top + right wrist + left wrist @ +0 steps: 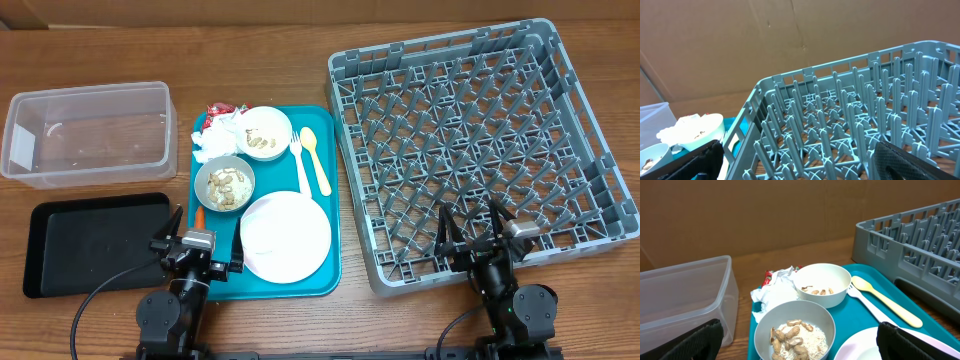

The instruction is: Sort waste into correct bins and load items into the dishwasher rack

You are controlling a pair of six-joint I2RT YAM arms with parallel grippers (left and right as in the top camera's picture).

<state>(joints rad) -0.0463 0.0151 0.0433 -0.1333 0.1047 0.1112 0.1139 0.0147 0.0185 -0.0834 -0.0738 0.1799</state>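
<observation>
Bowls [266, 133] number two, plate [285, 236] one, cutlery [317, 160] two.

Bright, even light from above; shadows soft, thin beneath dishwasher rack [440, 45]. Left of rack, plate [285, 235] nearly washed out. Overhead view sharp, mild edge bowing. Wrist views softer (bottom corners dark, blurred); faint sheen on clear tub [685, 290].

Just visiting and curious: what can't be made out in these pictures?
- Carrot: overhead, only an orange sliver; my left gripper hides the rest.
- Plate: left wrist view, cut off by the bottom edge.
- Wrapper: overhead, mostly under the napkin.
</observation>
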